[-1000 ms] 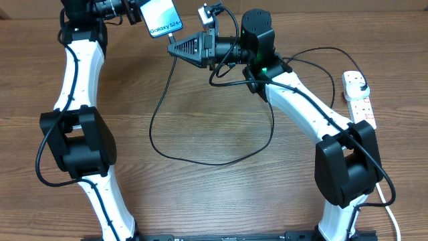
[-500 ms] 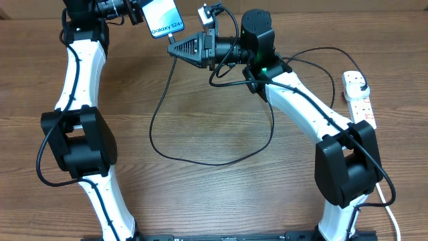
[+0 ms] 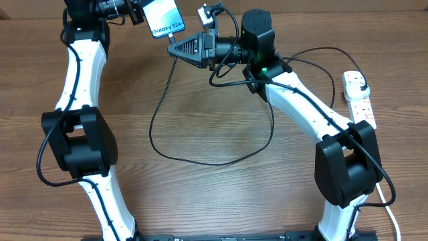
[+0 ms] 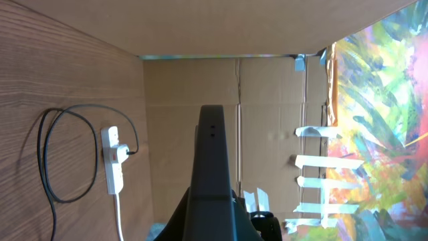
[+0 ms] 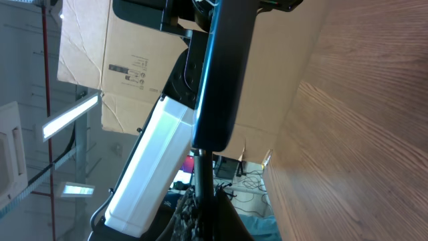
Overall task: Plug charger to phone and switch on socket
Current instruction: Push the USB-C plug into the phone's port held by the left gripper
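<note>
The phone (image 3: 164,19), its light-blue screen lit, is held up at the back left with my left gripper (image 3: 138,13) shut on it. In the left wrist view it shows as a dark edge (image 4: 212,154) rising from that gripper (image 4: 212,224). My right gripper (image 3: 176,49) points left just below the phone and is shut on the connector end of the charger (image 3: 200,161). In the right wrist view the thin connector (image 5: 200,171) rises from this gripper (image 5: 204,204) and meets the phone's end (image 5: 224,73); whether it is seated I cannot tell. The socket (image 3: 361,104) lies at the far right.
The black cable loops wide over the middle of the table and runs back to a white plug (image 3: 360,83) in the power strip (image 4: 112,167). The strip's white cord (image 3: 390,207) trails to the front right. Cardboard walls stand behind the table.
</note>
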`<state>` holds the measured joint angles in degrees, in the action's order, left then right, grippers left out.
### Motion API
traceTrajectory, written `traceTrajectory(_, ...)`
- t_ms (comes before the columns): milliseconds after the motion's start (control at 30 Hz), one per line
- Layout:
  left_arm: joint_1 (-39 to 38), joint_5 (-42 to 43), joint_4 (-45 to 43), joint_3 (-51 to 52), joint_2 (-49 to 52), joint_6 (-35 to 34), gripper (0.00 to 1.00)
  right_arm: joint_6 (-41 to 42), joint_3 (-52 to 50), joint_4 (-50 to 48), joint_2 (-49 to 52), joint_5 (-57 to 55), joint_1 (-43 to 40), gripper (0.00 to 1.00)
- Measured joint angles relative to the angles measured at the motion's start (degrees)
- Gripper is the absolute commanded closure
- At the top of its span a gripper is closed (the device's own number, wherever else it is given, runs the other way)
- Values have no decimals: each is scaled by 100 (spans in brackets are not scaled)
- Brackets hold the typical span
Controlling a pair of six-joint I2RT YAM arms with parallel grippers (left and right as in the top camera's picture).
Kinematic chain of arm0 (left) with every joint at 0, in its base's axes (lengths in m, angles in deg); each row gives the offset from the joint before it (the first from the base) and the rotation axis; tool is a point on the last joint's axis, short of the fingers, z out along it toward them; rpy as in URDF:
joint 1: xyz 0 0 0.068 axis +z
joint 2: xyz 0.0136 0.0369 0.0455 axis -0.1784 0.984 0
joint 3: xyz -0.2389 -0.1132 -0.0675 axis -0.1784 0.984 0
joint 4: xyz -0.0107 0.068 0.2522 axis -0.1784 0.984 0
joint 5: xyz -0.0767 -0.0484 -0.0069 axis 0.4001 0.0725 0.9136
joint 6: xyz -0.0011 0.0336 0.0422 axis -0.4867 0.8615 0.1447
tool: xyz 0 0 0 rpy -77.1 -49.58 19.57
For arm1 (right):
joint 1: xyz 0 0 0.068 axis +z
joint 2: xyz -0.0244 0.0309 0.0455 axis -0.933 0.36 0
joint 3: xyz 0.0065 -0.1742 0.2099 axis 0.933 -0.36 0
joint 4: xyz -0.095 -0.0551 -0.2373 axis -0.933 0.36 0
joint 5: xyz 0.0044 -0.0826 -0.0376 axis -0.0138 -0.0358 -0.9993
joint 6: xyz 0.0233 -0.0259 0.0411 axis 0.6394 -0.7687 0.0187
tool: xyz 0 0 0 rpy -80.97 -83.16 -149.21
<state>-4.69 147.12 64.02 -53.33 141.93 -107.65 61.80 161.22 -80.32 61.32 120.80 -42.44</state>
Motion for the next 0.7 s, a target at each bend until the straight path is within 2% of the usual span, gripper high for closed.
traceTrajectory(700, 0, 22, -2, 0, 0, 68, 96, 50, 0, 170, -4, -42, 0, 96)
